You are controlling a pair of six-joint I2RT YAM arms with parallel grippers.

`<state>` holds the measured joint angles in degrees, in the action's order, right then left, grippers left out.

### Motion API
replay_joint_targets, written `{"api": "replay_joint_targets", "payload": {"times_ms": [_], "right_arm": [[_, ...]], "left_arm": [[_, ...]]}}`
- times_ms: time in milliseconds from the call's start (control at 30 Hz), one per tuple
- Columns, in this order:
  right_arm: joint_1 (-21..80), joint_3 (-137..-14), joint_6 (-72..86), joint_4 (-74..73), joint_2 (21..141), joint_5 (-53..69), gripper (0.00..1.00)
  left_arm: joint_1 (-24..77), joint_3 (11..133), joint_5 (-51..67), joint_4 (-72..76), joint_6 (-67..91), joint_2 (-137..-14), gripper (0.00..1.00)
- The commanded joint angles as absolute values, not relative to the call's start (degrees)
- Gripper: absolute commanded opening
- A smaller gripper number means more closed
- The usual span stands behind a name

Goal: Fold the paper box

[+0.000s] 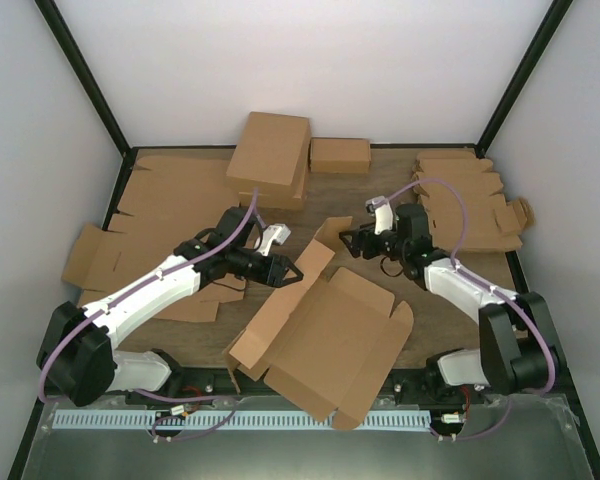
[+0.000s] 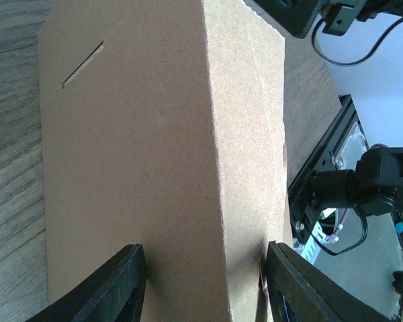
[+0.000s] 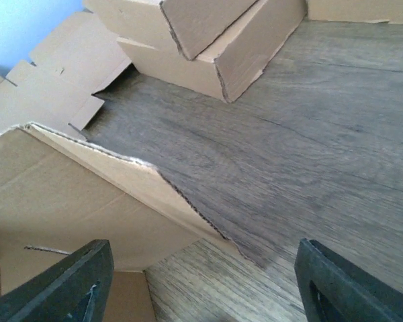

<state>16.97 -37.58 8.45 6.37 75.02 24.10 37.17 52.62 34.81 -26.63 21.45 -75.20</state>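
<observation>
Workspace seen from above, with both wrist views. The paper box (image 1: 325, 335), a single large die-cut blank of matte brown corrugated cardboard, lies at the near centre of the wood-grain table (image 1: 360, 190). It is partly formed: the broad base panel is flat, one long wall is raised along its left side, and flaps are splayed toward the near edge. A narrow slot is cut in the raised wall, and its torn-looking edges show the fluted core.

The left gripper (image 1: 292, 273) pinches this raised wall, with the folded board filling the gap between its two black fingers (image 2: 114, 285). The right gripper (image 1: 346, 240) hovers by the wall's far corner, and its fingers (image 3: 74, 282) are spread wide with nothing held.

Three closed rectangular boxes stand at the rear: a stack of two (image 1: 270, 150) and one smaller box (image 1: 340, 155) beside it. Two piles of flat notched blanks flank the scene, one on the left (image 1: 155, 205) and one on the right (image 1: 470, 195). The number of sheets in each pile cannot be told.
</observation>
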Motion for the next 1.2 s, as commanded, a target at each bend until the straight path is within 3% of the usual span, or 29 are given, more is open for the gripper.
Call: {"api": "replay_joint_targets", "payload": {"times_ms": [0,100,300,533,733,833,1167], "right_arm": [[16.61,-40.24,5.11,13.12,78.11,31.25,0.75],[16.53,-38.78,4.85,17.33,78.00,32.02,0.74],[16.52,-40.56,4.49,16.40,79.70,34.92,0.63],[16.58,-41.77,2.96,15.64,81.46,32.77,0.71],[16.65,-42.32,2.52,15.79,83.21,36.28,0.52],[16.91,-41.89,2.89,15.30,81.77,36.82,0.34],[22.66,-44.51,3.01,6.24,75.28,28.93,0.01]], "left_arm": [[37.52,50.78,34.57,-25.22,22.53,-75.26,0.52],[37.49,50.12,34.87,-24.26,23.02,-74.97,0.51],[37.45,50.07,34.71,-25.19,22.19,-74.52,0.51],[37.45,50.25,34.78,-25.57,21.47,-74.92,0.51],[37.44,50.63,34.38,-25.84,21.44,-75.26,0.51],[37.45,50.80,34.34,-25.85,21.54,-75.49,0.51],[37.48,50.45,33.84,-26.36,21.34,-75.32,0.51]]}}
